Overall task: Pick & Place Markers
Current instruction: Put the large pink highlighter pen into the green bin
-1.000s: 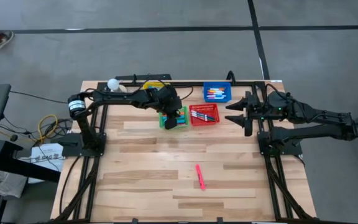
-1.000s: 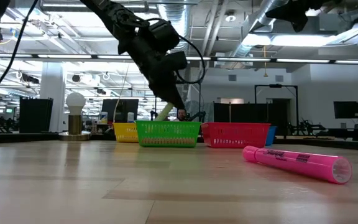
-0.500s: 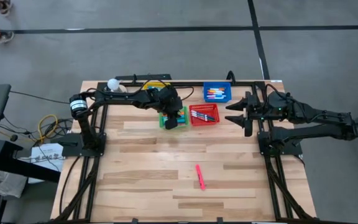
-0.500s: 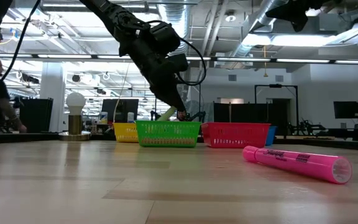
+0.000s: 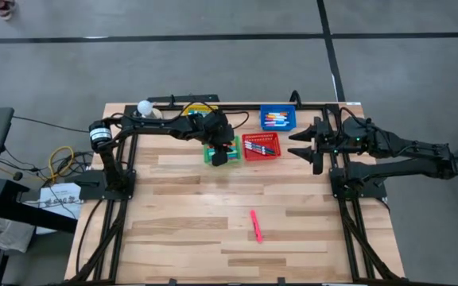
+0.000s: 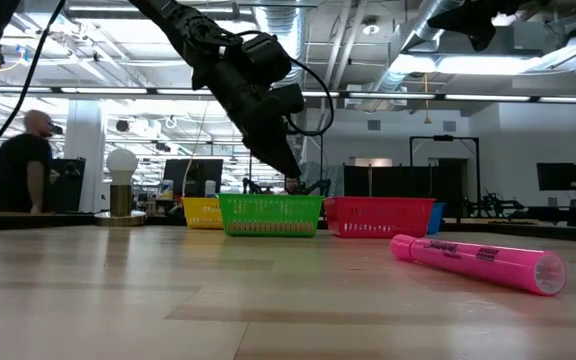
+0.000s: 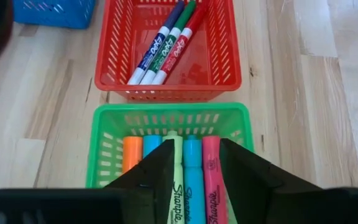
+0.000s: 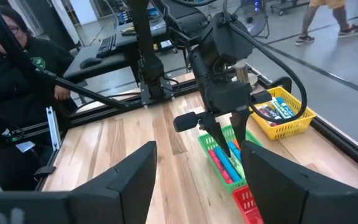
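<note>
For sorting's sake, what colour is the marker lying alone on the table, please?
Pink marker, clearest in the low view.

Orange, blue, yellow-green and pink markers [image 7: 192,167] are showing in the green mesh basket [image 7: 104,134], while purple, green and red pens [image 7: 165,43] are lying in the red basket [image 7: 229,43]. A lone pink marker [image 5: 255,226] is lying on the pale striped wood desk [image 5: 181,206], with blue [image 5: 277,118] and yellow [image 8: 291,118] baskets showing beyond.

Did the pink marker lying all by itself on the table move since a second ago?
No. The pink marker lies at the same spot on the table's wood planks in the high view, and in the low view it sits equally right of the red basket.
</note>
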